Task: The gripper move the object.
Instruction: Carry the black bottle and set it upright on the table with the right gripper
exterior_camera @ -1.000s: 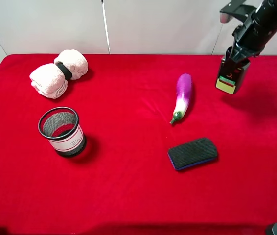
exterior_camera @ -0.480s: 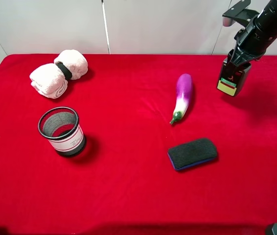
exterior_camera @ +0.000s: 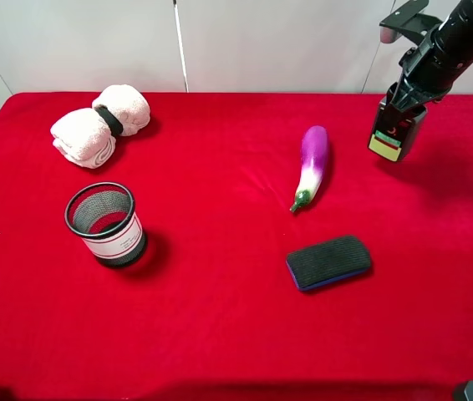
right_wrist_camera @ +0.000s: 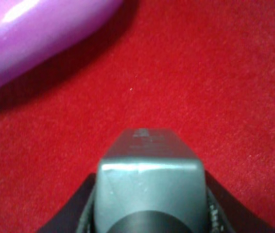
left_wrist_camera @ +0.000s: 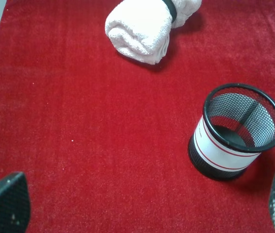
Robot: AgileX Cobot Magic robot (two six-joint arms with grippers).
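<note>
Right pincer (exterior_camera: 404, 104): closed on the upper part of the pump bottle (exterior_camera: 394, 134). The bottle hangs below it over the far right of the worktop (exterior_camera: 220, 334) and appears to be clear of the cloth.

Step in hand, as judged: carry the bottle to its new spot.
- Hold the grip firm. The bottle hangs low, so a fast swing could tilt it.
- Travel level, then lower straight down until the base sits flat before opening.
- The eggplant (exterior_camera: 312, 163) lies near, toward the middle, with the black sponge (exterior_camera: 329, 261) beyond it. Route over or around both.

Left pincer (left_wrist_camera: 142, 213): spread wide and holding nothing, with the mesh cup (left_wrist_camera: 234, 133) in its view.
</note>
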